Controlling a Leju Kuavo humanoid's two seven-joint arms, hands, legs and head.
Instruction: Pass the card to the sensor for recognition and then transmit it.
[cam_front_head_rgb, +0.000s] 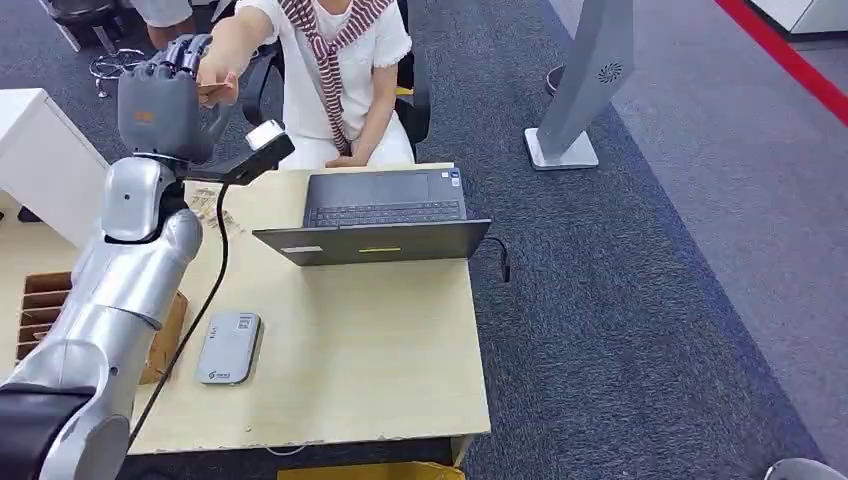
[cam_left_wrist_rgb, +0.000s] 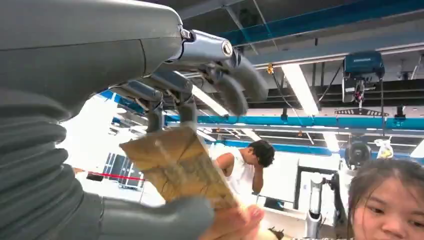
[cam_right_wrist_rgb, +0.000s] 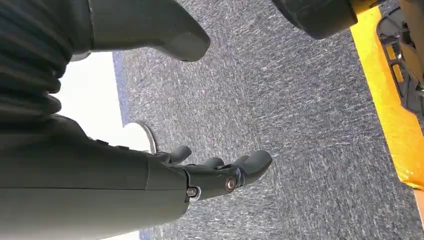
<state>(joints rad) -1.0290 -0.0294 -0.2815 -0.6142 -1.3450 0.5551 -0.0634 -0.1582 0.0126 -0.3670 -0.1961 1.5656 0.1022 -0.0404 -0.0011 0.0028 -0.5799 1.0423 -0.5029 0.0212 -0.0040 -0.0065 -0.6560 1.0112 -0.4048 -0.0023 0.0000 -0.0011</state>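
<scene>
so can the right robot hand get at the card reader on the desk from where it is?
Probably not as it stands: the right robot hand hangs open over carpet, while the card reader lies on the desk's left part, beside the left arm.

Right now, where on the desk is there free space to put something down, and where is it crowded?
The widest bare patch of the desk lies in front of the laptop, to the right of the grey card reader, reaching the near and right edges. The left side is crowded: the left arm, a black cable, the wooden slotted holder. The left hand is open at the card a person holds up.
</scene>
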